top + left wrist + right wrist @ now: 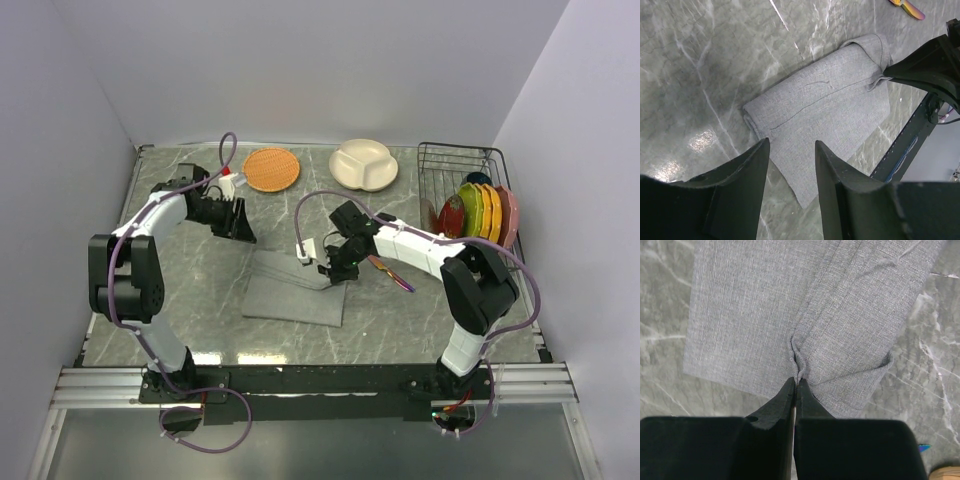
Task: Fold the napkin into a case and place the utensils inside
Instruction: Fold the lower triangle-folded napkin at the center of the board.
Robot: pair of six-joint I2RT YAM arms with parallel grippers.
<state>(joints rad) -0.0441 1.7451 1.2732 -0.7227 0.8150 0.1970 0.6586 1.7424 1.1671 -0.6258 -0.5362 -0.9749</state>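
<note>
The grey napkin [295,292] [825,100] [765,305] lies folded in layers as a flat oblong at the table's middle. I cannot tell whether it forms a closed case. My right gripper [335,268] [796,381] is shut on a small pinch of the cloth at its right edge, and the fabric puckers at the tips. Up and to the left of the cloth, my left gripper [240,226] [791,142] hangs open above the table with nothing between its fingers. The utensils [392,273] lie just right of the napkin, partly under the right arm. The purple knife [907,6] shows.
An orange woven mat [271,169] and a white divided plate [364,164] sit at the back. A wire dish rack [455,160] holding coloured plates [485,212] stands at the right. Walls close in the table on three sides.
</note>
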